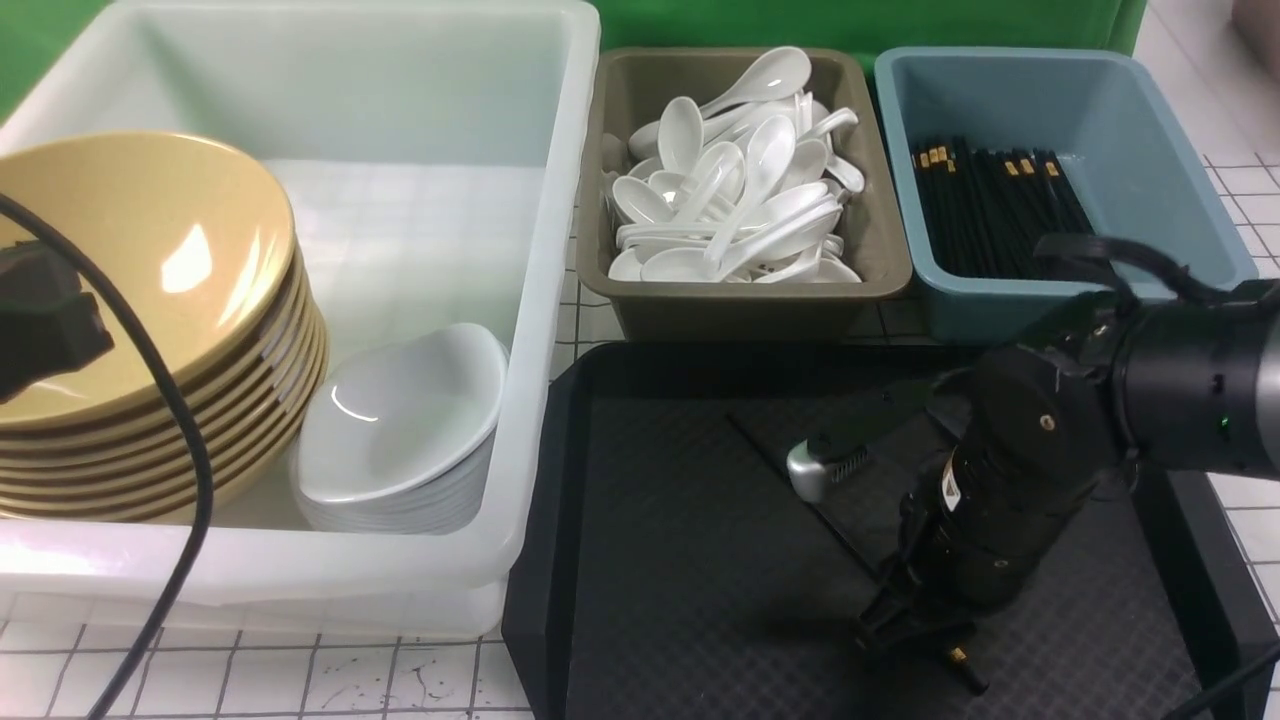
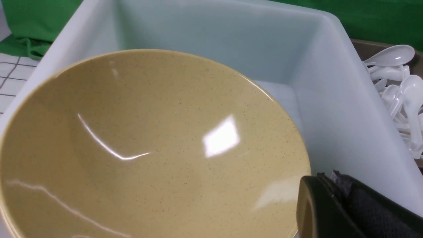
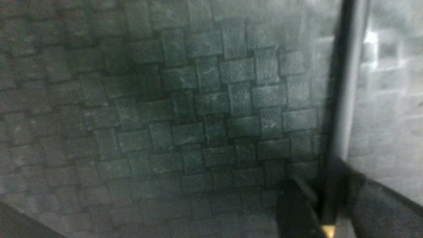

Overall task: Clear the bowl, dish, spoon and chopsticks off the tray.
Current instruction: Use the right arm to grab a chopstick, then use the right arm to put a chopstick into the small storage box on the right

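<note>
The mustard-yellow bowl [image 1: 150, 260] sits tilted on top of a stack of like bowls in the white tub [image 1: 400, 90]. It fills the left wrist view [image 2: 148, 148]. My left gripper [image 2: 325, 177] is shut above it, holding nothing. Only part of the left arm [image 1: 40, 320] shows in the front view. The black chopsticks [image 1: 770, 455] lie slantwise on the black tray [image 1: 650, 560]. My right gripper [image 1: 915, 635] is down on them near their gold-banded end. In the right wrist view its fingers [image 3: 297, 211] close round the chopsticks [image 3: 338, 99]. No spoon or dish shows on the tray.
A stack of white dishes [image 1: 400, 420] stands in the white tub beside the bowls. A grey-brown tub [image 1: 740, 300] behind the tray holds several white spoons [image 1: 740, 200]. A blue tub [image 1: 1150, 120] holds several black chopsticks [image 1: 990, 210]. A black cable [image 1: 180, 450] hangs in front at the left.
</note>
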